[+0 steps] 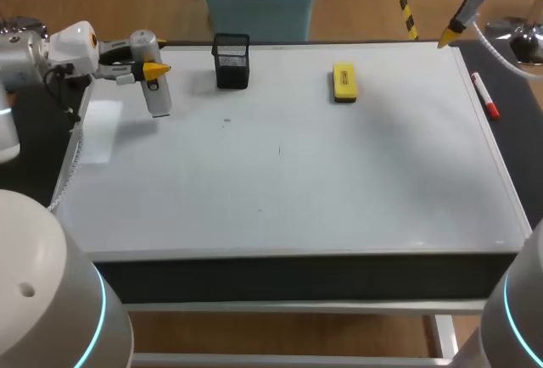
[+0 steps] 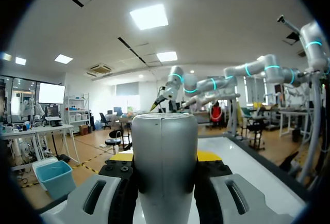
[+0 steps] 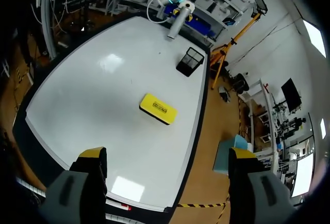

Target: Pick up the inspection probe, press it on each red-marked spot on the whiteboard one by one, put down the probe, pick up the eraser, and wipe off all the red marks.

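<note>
Two pincers, one probe held.
Your left pincer (image 1: pixel 151 69) is clamped on the silver inspection probe (image 1: pixel 159 101) at the head view's upper left; your right pincer (image 3: pixel 167 158) hangs apart, upper right; the yellow eraser (image 1: pixel 344 82) lies on the whiteboard (image 1: pixel 280 181), upper middle.

There is one whiteboard (image 1: pixel 288 173) lying on one desk (image 1: pixel 297 276), one grey probe (image 1: pixel 158 90), one yellow eraser (image 1: pixel 344 82), one black mesh pen cup (image 1: pixel 231 61) and one red marker (image 1: pixel 484 95)
</note>
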Tool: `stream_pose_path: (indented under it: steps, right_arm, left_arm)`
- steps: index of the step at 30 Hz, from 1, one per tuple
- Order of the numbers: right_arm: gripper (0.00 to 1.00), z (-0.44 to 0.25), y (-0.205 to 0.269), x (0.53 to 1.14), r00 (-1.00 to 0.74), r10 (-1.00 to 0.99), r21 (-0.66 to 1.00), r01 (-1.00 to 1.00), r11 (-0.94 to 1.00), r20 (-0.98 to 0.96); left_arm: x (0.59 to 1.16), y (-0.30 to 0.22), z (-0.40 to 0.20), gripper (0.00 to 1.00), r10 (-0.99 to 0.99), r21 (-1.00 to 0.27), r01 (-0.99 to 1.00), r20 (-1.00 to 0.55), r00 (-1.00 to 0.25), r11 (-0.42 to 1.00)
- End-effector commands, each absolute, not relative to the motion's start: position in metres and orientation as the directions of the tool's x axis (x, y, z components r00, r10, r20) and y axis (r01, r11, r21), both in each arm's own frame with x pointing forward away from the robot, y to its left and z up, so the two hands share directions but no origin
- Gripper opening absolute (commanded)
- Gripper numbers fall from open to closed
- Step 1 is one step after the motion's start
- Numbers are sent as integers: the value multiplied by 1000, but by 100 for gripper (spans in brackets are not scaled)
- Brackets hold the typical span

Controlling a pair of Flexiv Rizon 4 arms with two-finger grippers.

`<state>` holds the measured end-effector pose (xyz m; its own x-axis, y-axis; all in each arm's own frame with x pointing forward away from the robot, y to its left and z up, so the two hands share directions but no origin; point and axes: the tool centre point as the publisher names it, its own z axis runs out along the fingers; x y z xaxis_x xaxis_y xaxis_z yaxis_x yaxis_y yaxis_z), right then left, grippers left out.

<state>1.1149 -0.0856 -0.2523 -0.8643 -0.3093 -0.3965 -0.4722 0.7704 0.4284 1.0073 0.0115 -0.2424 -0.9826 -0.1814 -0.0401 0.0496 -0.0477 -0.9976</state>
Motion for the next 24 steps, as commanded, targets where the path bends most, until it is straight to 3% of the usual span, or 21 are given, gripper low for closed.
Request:
stream_pose_path:
  steps: [1, 24]
  right_arm:
    - [100, -252, -86, 1115, -864, -313, 426, -474, 771, -394]
    - [100, -252, -86, 1115, -864, -313, 426, -474, 771, -394]
  left_arm:
    - [1026, 6, -233, 0, -150, -998, 52, -46, -988, -37]
    - [1109, -71, -158, 0, 30, -988, 139, -141, -990, -62]
